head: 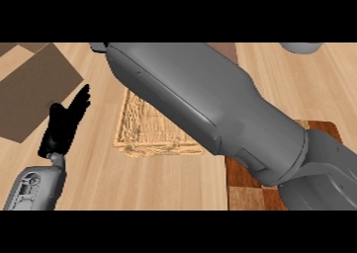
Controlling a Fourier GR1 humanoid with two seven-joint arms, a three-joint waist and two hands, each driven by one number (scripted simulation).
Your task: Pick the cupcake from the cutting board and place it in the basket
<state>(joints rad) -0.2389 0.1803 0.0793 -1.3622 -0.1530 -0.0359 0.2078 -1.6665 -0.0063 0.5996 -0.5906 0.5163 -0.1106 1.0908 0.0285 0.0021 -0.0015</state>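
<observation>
Right forearm (pixel 210 108) spans the basket (pixel 146 129); left robot hand (pixel 61 129) rests outstretched.

The left hand (pixel 64 126) rests at the left, fingers straight and pointing up, above the left forearm (pixel 35 188). The right forearm (pixel 210 108) stretches diagonally from lower right to upper left; the right hand is out of sight.

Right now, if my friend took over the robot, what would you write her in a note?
Left hand: open, fingers up, resting at the view's left, holding nothing.
Right hand: out of sight; its forearm lies across the basket.
Cutting board: lower right, partly under that arm.
Cupcake: nowhere in sight, so I cannot tell whether it is picked or placed.
To do: find the cupcake and make sure it ends up in the basket.
</observation>
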